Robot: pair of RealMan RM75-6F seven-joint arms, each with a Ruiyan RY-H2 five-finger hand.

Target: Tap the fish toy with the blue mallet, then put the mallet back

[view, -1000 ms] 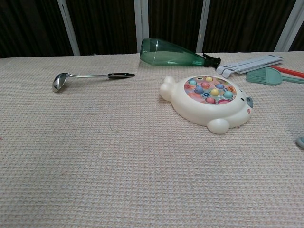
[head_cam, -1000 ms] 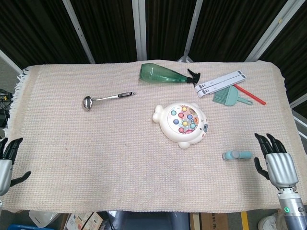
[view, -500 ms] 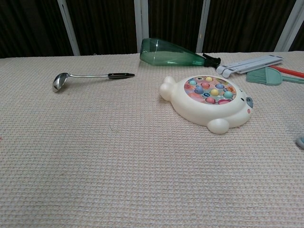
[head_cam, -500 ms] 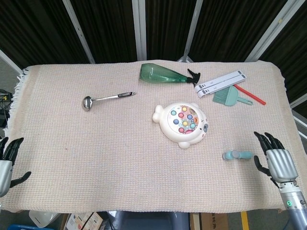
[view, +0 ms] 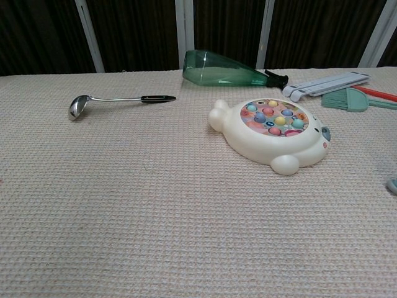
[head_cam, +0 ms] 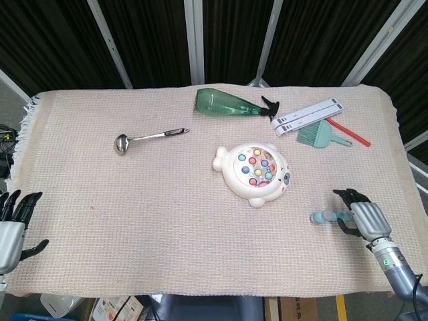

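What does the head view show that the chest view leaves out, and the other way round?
Only the head view shows the right robot hand at the blue mallet's handle end, the left robot hand at the table edge, and the mallet whole. The chest view adds nothing new; it catches just the mallet's tip at its right border. Both share the fish toy, ladle and green bottle.

Fish toy [head_cam: 255, 172] cream-white, top dotted with pink, blue, yellow, teal, red buttons. Mallet [head_cam: 329, 217] light blue. Tablecloth [head_cam: 134, 200] beige, fine woven grid. Spray bottle [head_cam: 231, 103] translucent green, black nozzle. Ladle [head_cam: 148, 139] silver, black handle tip. Dustpan brush [head_cam: 317, 136] teal. Folded ruler [head_cam: 307, 116] white. Hands' fingers black, backs grey.
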